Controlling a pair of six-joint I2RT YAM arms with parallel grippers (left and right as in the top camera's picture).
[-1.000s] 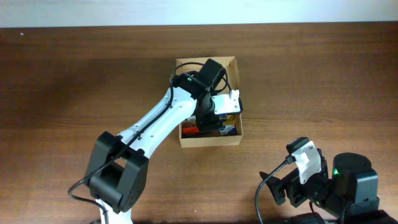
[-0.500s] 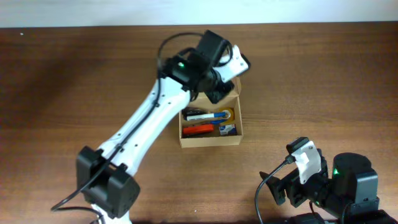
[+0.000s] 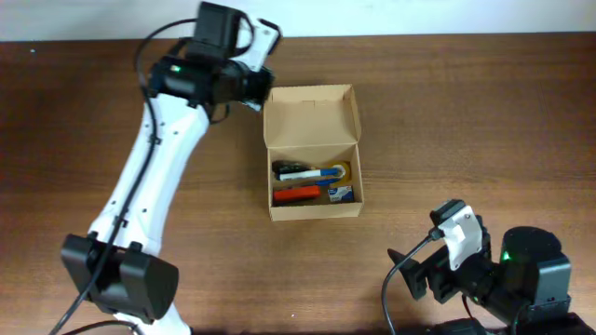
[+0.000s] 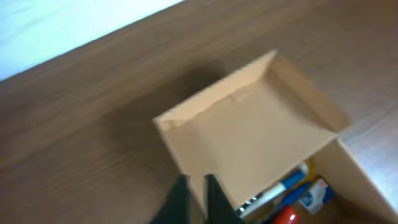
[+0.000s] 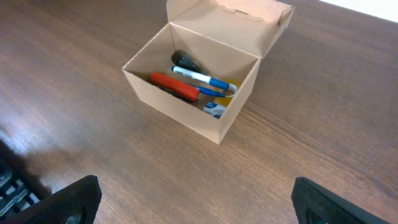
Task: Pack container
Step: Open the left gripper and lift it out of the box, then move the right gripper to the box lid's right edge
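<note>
Container [image 3: 315, 210] is noted near the middle of the desk [image 3: 484, 121], with its lid [image 3: 311, 115] hinged open and leaning back toward the far edge. Bare wood is seen on every side of it, widest to the left and right. The far desk edge runs a short way beyond the lid, with a pale band behind it. Inside, a red pen [image 3: 296, 194], a blue pen [image 3: 322, 174], a blue-capped marker [image 5: 185, 60] and a tape roll [image 3: 344, 170] are seen lying flat below the rim. Left gripper [image 4: 198, 182] is found with fingers pressed together, nothing between them. It is held above the desk just beside the lid's far left corner, and its arm crosses the left half of the desk apart from the container. Right gripper [image 5: 194, 186] is found with fingers spread wide, nothing held. It is held up at the near right corner, well apart from the container and facing a near corner of the box. Bare wood is seen between the two.
</note>
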